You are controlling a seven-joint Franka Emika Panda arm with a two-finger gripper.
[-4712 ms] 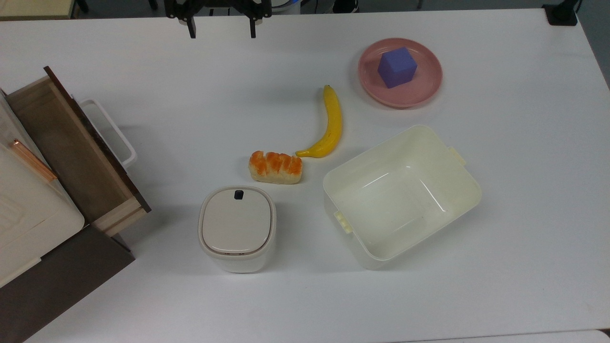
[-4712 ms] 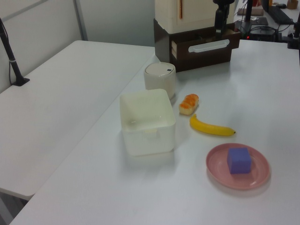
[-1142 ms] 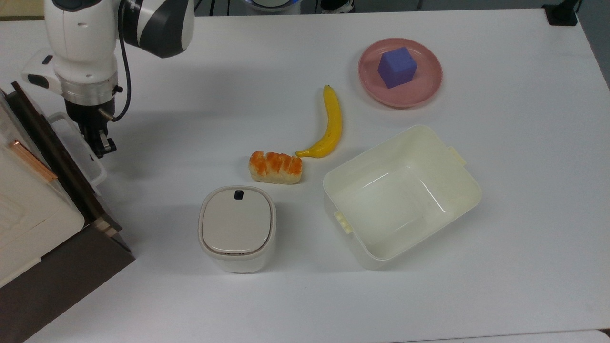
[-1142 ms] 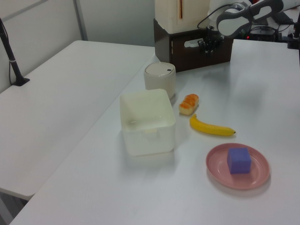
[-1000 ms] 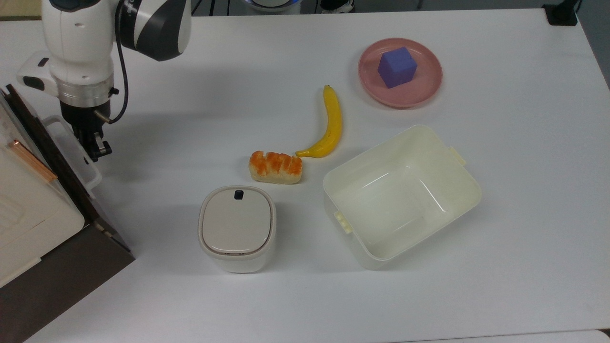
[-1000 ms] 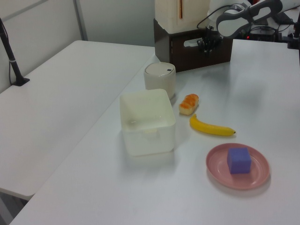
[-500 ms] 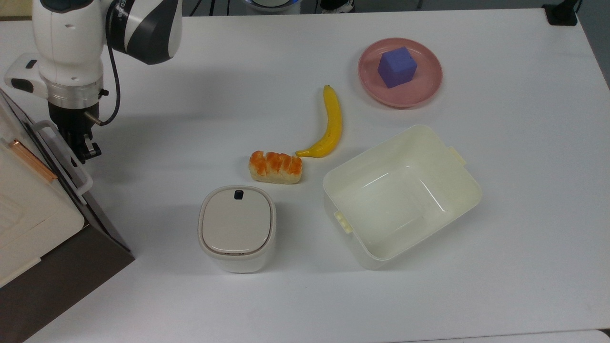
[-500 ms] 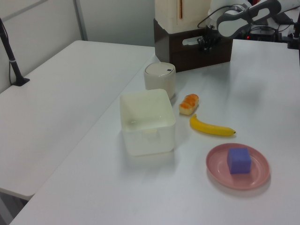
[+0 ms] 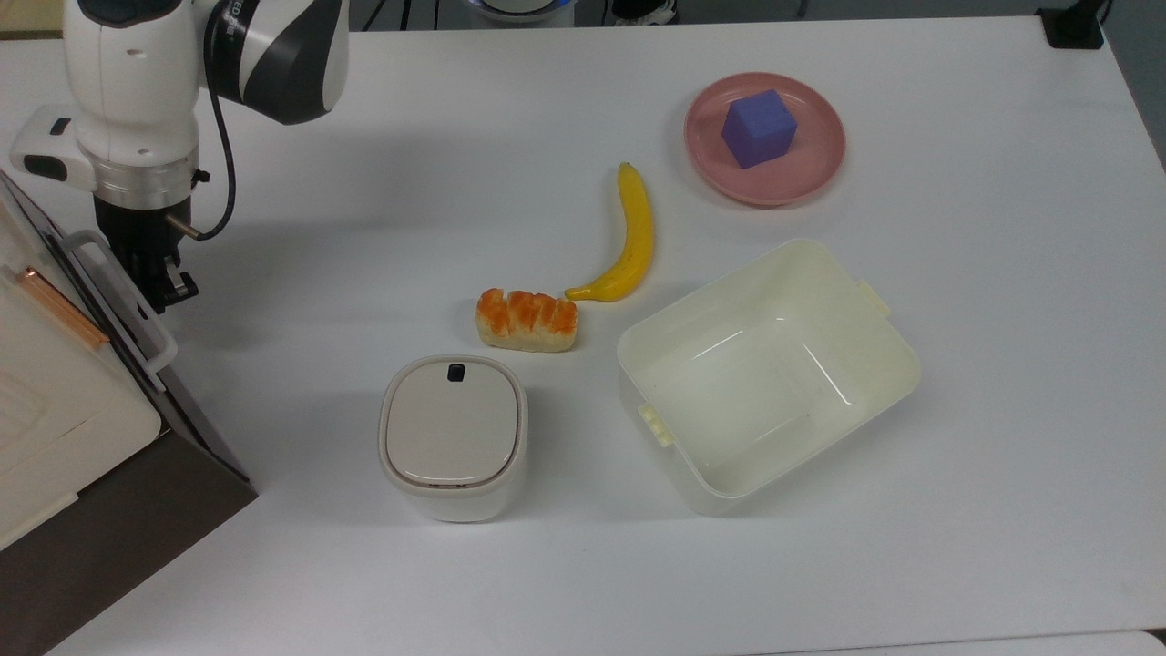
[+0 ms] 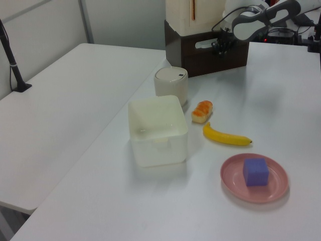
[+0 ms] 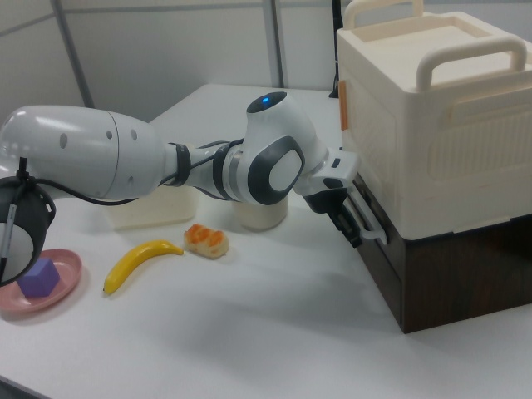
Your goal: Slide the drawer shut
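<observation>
1. Drawer (image 9: 109,301) at the top view's left edge, set in the dark brown cabinet (image 9: 137,519) under the white appliance (image 9: 55,383); front panel looks flush or very nearly flush with the cabinet face, no light-wood box or brown bottom showing; white loop handle (image 9: 123,296) stands out toward the table (image 9: 583,583).
2. Gripper (image 9: 173,287) just beside the handle on the table side, pointing down in the top view; in the right view, gripper (image 11: 349,224) sits against the handle (image 11: 370,218); whether touching or a hair apart, cannot tell.
3. Jaws: closed, holding nothing; fingers dark and seen end-on.
4. Step judged: the tail of the push, closing apparently done or all but done.
5. Next move likely calls for a last short press along the slide if any gap remains, then a straight retreat clear of the handle without snagging it.
6. Hard to make out: seam between panel and cabinet, dark on dark; in the left view, gripper (image 10: 219,46) small against the drawer front (image 10: 210,52); cabinet cut off by the top view's left edge.
</observation>
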